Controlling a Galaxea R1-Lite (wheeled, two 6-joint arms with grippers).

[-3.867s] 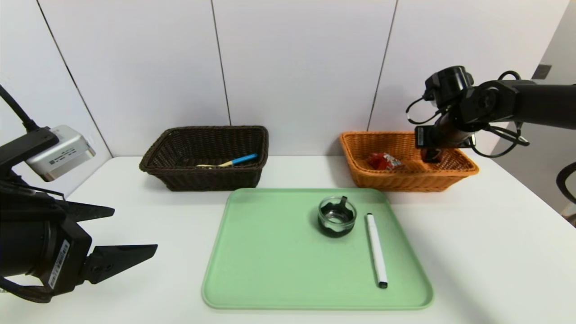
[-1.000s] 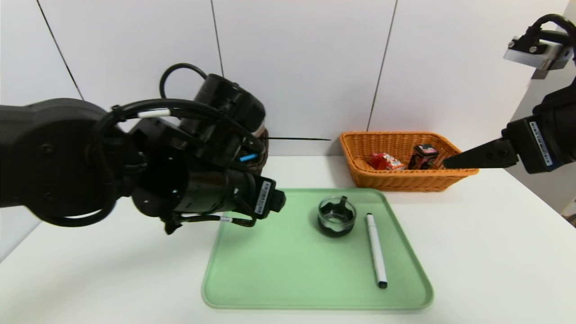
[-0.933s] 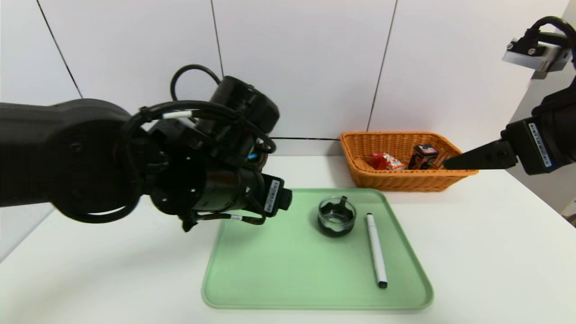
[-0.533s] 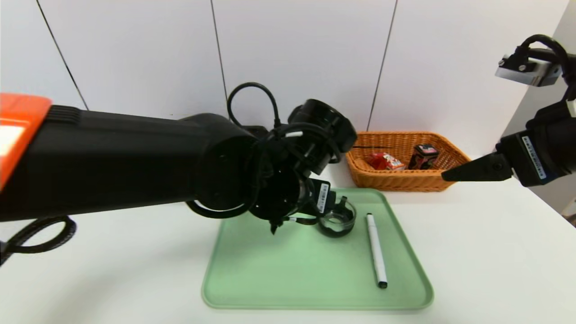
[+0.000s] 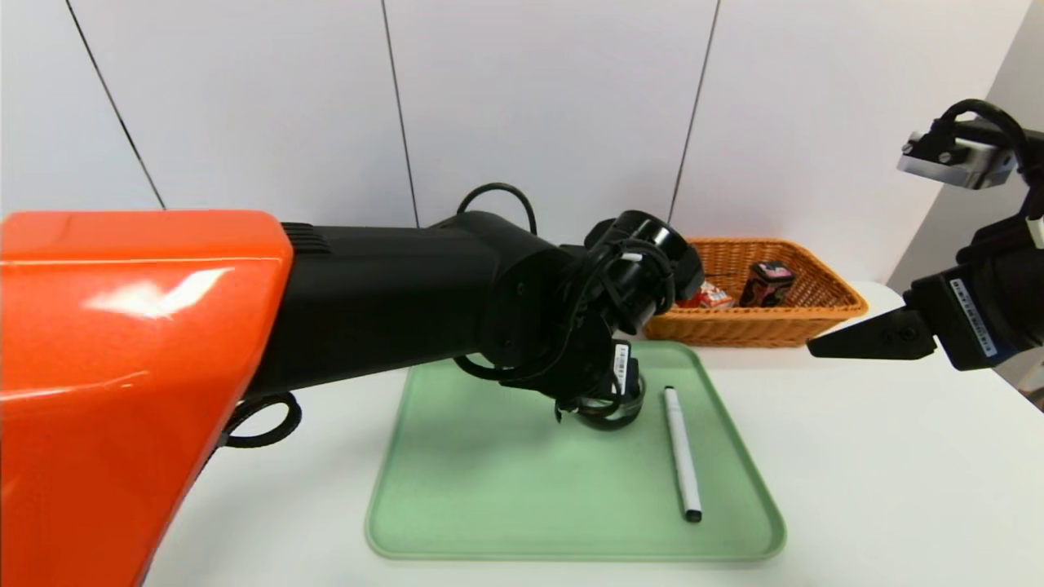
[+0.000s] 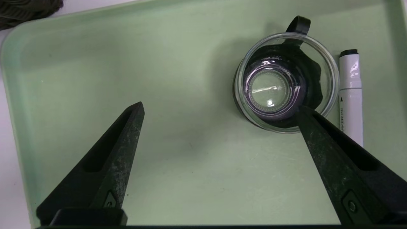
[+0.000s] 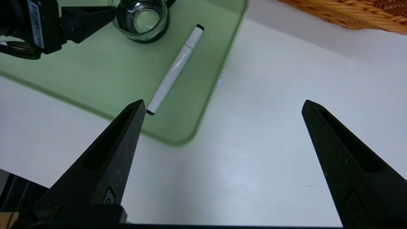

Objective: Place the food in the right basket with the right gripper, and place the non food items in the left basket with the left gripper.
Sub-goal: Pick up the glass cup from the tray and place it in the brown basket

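Observation:
A glass cup point(image 6: 284, 82) with a black sleeve and handle stands on the green tray point(image 6: 95, 63), and a white marker point(image 6: 350, 95) lies beside it. My left gripper point(image 6: 220, 108) hovers open just above the tray. One fingertip overlaps the cup's rim, and the gap between the fingers shows bare tray and part of the cup. In the head view my left wrist covers most of the cup point(image 5: 624, 412). My right gripper point(image 7: 223, 103) hangs open and empty over the table, right of the tray. The orange right basket point(image 5: 758, 322) holds a red packet point(image 5: 714, 295) and a dark can point(image 5: 765, 281).
My left arm hides the left basket in the head view; only a dark wicker corner point(image 6: 25, 9) shows in the left wrist view. The marker point(image 5: 681, 452) lies lengthwise near the tray's right rim. White table lies in front of the orange basket point(image 7: 349, 16).
My left arm has swung in from the left, across the tray, to the glass cup. My right gripper left the can in the orange basket earlier and has moved up and away.

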